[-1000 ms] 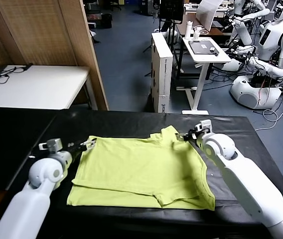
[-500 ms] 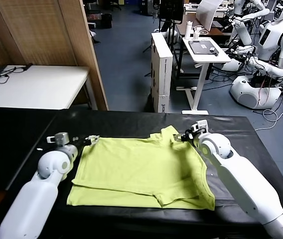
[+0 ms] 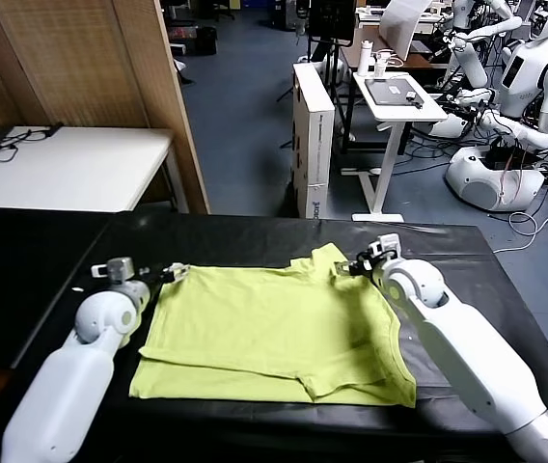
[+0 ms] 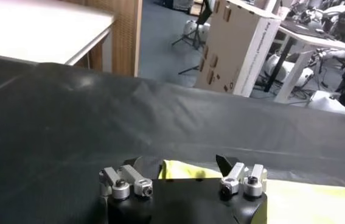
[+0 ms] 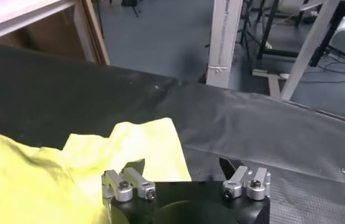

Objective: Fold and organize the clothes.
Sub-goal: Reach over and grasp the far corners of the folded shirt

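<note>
On the black table point(image 3: 255, 241) lay the lime T-shirt point(image 3: 274, 333), spread mostly flat, its near edge folded over and one sleeve poking up toward the far side. Over at the shirt's far left corner sat the left gripper point(image 3: 170, 273), jaws spread wide, and the left wrist view had that yellow-green corner point(image 4: 178, 170) right between the two fingers point(image 4: 230, 165), low against the cloth. Across on the other side, the right gripper point(image 3: 355, 263) was down at the raised sleeve, jaws apart as well; in the right wrist view the sleeve's edge point(image 5: 142, 143) sat beside one finger point(image 5: 131, 168), bare tabletop beside the other. Nothing pinched at either end, fabric resting loose.
</note>
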Tool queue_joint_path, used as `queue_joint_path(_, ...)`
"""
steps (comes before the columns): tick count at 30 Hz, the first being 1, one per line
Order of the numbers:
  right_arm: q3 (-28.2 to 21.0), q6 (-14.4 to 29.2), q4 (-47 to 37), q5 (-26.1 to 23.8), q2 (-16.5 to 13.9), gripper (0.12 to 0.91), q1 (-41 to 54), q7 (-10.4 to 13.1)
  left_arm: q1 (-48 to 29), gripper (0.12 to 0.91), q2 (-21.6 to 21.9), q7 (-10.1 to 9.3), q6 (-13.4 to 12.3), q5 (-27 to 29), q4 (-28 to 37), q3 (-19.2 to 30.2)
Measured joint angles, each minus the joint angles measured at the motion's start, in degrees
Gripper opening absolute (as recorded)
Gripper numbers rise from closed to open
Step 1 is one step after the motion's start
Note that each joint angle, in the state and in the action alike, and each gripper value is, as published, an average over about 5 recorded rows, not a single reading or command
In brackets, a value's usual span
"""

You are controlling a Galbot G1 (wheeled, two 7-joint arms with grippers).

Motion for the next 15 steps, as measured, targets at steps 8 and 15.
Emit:
queue_joint_path(8, 0.2, 0.0, -1.0, -0.4, 0.5, 0.720, -0.2, -0.6, -0.7, 0.774, -0.5, 0.67, -0.7, 1.0, 1.4, 0.6)
queue_joint_path(15, 0.3, 0.0, -1.3, -1.1, 0.6, 0.498, -0.5, -1.4, -0.3, 0.616, -0.5, 1.75, -1.1, 1.9, 1.9, 0.6)
